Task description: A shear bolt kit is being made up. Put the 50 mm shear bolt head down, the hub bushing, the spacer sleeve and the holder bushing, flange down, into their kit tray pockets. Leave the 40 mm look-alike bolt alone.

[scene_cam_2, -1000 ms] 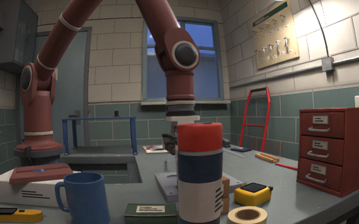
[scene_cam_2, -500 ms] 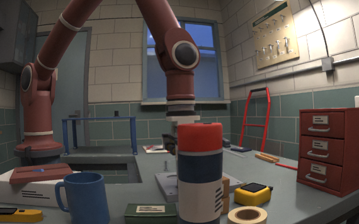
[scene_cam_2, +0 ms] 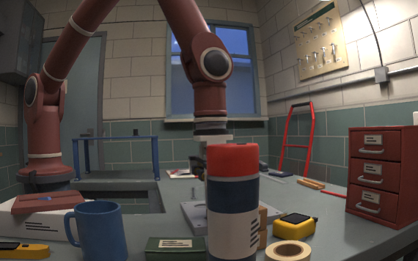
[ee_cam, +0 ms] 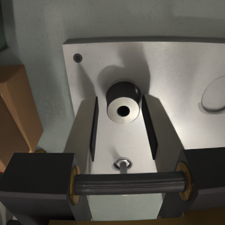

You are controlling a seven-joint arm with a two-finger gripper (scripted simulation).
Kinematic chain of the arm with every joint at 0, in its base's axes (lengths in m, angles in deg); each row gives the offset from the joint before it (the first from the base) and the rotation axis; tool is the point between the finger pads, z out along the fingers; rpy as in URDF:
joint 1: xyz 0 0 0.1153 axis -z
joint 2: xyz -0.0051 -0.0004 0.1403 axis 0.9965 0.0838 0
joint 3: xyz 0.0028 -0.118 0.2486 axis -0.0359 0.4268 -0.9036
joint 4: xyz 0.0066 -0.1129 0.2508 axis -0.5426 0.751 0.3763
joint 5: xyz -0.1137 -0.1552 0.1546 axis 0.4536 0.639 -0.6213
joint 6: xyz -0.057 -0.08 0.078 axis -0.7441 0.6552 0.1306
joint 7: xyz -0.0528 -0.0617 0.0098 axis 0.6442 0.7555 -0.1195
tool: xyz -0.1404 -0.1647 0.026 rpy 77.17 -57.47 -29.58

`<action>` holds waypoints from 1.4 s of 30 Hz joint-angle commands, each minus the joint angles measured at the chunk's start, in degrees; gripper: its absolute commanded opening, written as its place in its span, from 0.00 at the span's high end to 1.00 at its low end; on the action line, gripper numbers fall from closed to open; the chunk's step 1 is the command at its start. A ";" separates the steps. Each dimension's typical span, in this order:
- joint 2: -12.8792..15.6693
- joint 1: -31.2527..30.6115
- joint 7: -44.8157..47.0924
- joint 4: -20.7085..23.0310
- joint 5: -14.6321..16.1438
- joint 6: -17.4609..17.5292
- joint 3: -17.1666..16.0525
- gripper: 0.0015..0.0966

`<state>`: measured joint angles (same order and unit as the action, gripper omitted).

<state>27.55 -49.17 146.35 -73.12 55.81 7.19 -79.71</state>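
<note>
The kit tray [scene_cam_2: 196, 216] is largely hidden from the side camera by a tall red, blue and white can [scene_cam_2: 232, 199], which also covers my fingers. In the wrist camera the grey tray [ee_cam: 150, 100] fills the view. A dark sleeve-like bushing with a bright bored top [ee_cam: 123, 105] stands upright in a tray pocket. My gripper [ee_cam: 122, 125] is open and holds nothing, its fingers on either side of that bushing. A bolt [ee_cam: 122, 166] stands shank up in a small pocket, partly behind my gripper's crossbar. A round empty pocket [ee_cam: 215, 97] lies at the tray's right. Another bolt [scene_cam_2: 193, 193] stands on the table beyond the tray.
Behind the table are a window and a blue railing [scene_cam_2: 115, 154] by a recessed opening. Cardboard boxes [ee_cam: 17, 110] sit beside the tray. A blue mug [scene_cam_2: 99, 229], yellow tape measure [scene_cam_2: 294, 225], tape roll [scene_cam_2: 288, 251] and red drawer cabinet [scene_cam_2: 383, 174] stand around.
</note>
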 commanded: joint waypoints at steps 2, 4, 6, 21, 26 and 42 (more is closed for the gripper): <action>-0.06 0.00 0.00 0.03 0.00 0.00 -0.02 0.56; -0.06 0.00 0.00 0.03 0.00 0.00 -0.02 0.56; -0.06 0.00 0.00 0.03 0.00 0.00 -0.02 0.56; -2.24 1.15 1.15 0.09 -1.27 -2.63 -1.88 0.56; -3.71 1.92 1.98 0.23 -2.20 -4.46 -3.14 0.56; -5.86 3.05 3.25 0.58 -3.66 -7.23 -4.95 0.56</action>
<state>21.90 -46.16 149.56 -72.64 52.20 0.06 -84.55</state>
